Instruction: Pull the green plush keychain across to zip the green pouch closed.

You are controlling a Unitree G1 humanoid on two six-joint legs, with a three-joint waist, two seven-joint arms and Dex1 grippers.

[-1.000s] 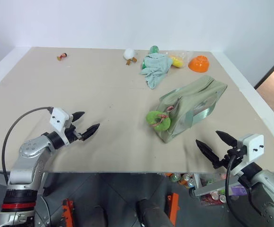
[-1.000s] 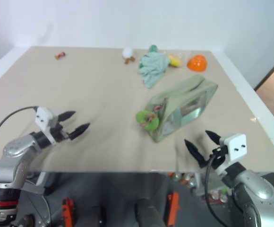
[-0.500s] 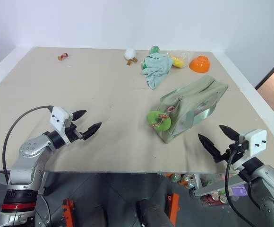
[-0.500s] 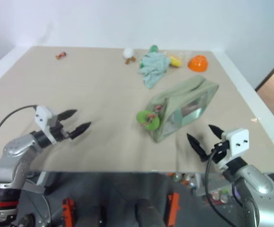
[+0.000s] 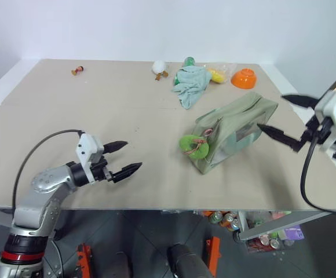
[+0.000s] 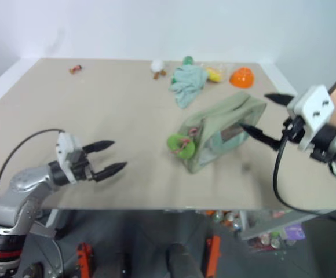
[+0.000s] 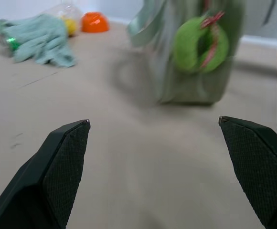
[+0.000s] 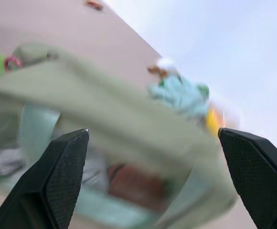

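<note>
Nothing is zipped yet: the green plush keychain [image 5: 194,146] hangs untouched at the near end of the green pouch [image 5: 237,128], with both the left tool [image 5: 125,157] and the right tool [image 5: 288,118] spread wide and empty

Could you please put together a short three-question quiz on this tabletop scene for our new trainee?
1. True or false: the left pincer is shut on the green plush keychain.
2. Which item lies nearest the orange bowl? A) the teal cloth B) the yellow item in clear wrap C) the green pouch
3. Fill in: the right pincer hovers open at the pouch's ____ end, opposite the keychain.

Key
1. False: it is open and apart from the keychain.
2. B
3. far
</note>
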